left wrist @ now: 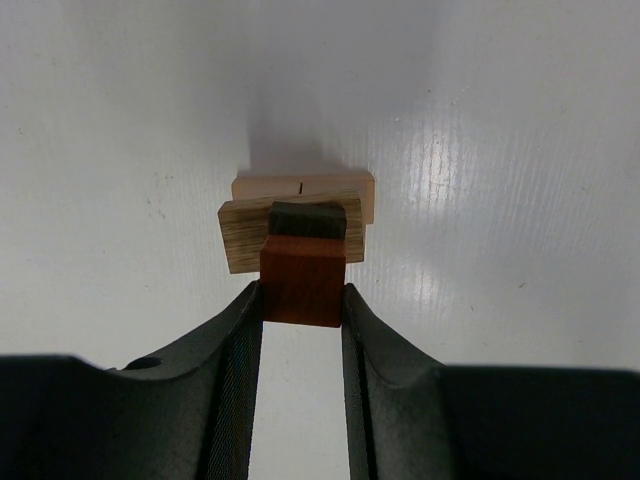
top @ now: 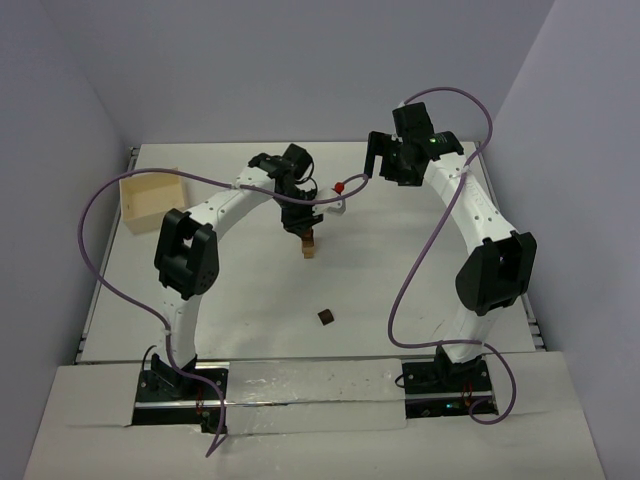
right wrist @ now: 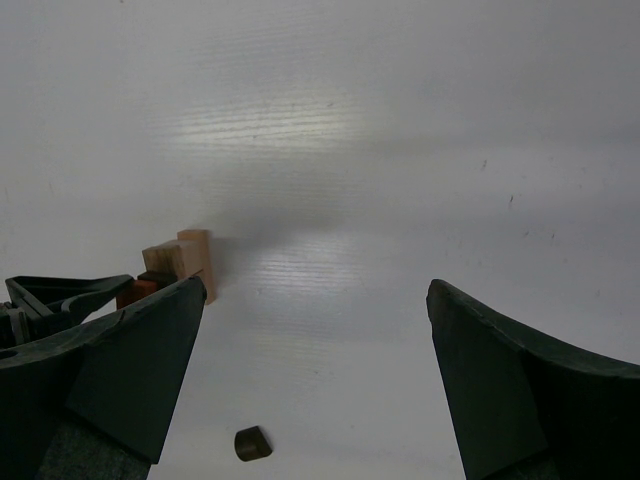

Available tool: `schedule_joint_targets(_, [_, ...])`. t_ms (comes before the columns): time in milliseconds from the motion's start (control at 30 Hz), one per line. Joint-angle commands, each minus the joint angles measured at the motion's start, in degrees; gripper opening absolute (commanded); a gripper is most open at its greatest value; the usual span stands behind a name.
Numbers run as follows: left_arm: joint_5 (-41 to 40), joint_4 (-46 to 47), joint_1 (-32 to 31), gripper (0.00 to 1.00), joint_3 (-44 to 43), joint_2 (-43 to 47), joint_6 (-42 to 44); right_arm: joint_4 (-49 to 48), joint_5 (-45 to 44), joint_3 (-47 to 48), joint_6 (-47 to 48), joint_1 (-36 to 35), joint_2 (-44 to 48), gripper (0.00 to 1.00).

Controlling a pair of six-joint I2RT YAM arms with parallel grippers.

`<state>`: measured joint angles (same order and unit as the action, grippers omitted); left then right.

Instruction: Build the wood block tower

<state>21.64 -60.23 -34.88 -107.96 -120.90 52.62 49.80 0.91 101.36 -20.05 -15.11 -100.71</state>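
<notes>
Blocks first: these little wood blocks look light, hard and smooth-faced, so I'd guess they skate off each other at the slightest nudge. The left hand (left wrist: 302,295) is partly closed, squeezing a reddish-brown block (left wrist: 303,275) by two opposite flat sides. That's about the only sensible place to hold a cube this small.

It sits right over the tower (top: 310,247), near the middle of the worktop (top: 240,300). Looking down from the wrist view, the stack under it shows a dark block (left wrist: 312,220), then a wider tan piece (left wrist: 240,240), then a paler one (left wrist: 305,186), the lowest I can see. They're not lined up neatly. Can't tell whether the red one is resting on the dark one or hanging just above it.

The right hand (right wrist: 315,288) is spread wide with nothing in it, well off to the tower's right. One loose dark block (top: 325,317) lies alone nearer the arm bases. My guess is that letting go has to be gentle and straight, since a tower one block wide would tip easily.
</notes>
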Motion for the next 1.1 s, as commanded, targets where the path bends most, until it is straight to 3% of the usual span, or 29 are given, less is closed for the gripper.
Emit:
schedule_joint_targets(0, [0.25, 0.65, -0.46, 0.28, -2.42, -0.26, -0.68, 0.32, -0.58, 2.26, 0.01, 0.44, 0.25, 1.00])
schedule_joint_targets(1067, [-1.17, 2.39, -1.44, 0.36, -1.55, -0.46, -1.13, 0.12, -0.28, 1.56, 0.19, 0.45, 0.77, 1.00])
